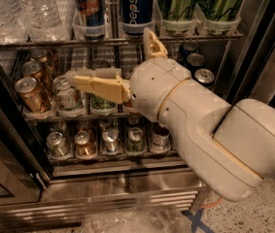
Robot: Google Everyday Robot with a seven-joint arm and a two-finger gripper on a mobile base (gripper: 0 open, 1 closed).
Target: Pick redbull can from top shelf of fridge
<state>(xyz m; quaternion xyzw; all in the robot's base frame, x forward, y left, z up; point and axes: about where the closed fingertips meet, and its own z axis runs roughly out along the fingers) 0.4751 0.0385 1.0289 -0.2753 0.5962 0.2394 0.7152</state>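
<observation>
The redbull can point(88, 8), dark blue and silver with red lettering, stands in a clear cup on the top shelf point(54, 43) of the fridge point(127, 181); its lid is cut off by the frame's top edge. My gripper point(108, 54) is open and empty. One tan finger point(95, 84) points left in front of the middle rack. The other finger point(154, 43) points up at the top shelf's front edge, below the Pepsi can point(136, 6). The gripper sits below and slightly right of the redbull can, not touching it.
Water bottles point(25, 8) stand left of the redbull can, two tall green cans point(180, 6) right of the Pepsi. Short cans point(30, 89) fill the middle rack and small cans point(84, 142) the lower one. The dark door frame point(266, 47) is at right.
</observation>
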